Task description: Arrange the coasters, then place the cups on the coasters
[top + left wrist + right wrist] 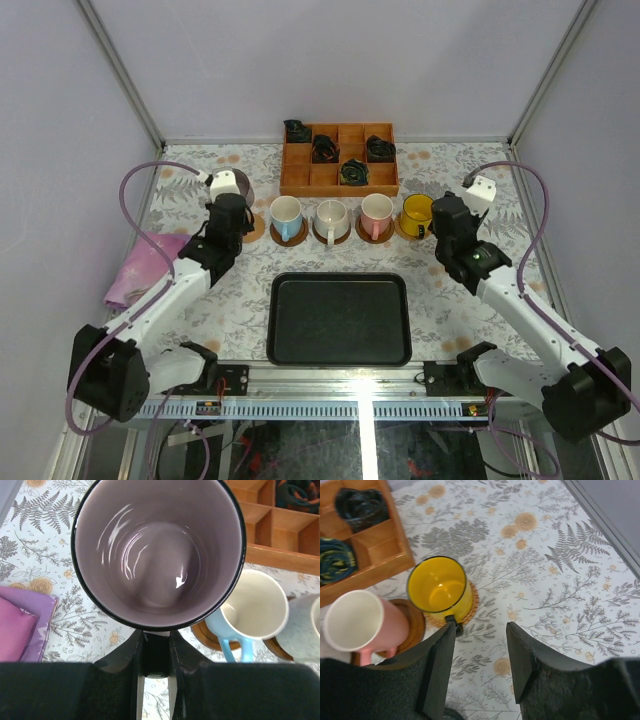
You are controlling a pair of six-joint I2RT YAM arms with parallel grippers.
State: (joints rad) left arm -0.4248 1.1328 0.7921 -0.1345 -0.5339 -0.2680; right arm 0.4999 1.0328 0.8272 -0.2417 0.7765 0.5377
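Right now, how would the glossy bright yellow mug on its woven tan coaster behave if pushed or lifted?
The glossy bright yellow mug looks glazed and rigid: probably slippery to grip and breakable if dropped. Upright and wide-mouthed, it seems unlikely to tip. Resting on the thin woven tan coaster, a push from the open right gripper might drag the coaster along.

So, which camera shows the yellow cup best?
The right wrist view: the yellow cup is close, on its woven coaster. The top view shows it small and far. The left wrist view misses it.

White arms [165, 300], blk joints [108, 375] & fingers [437, 675] (mauve cables [124, 190]).
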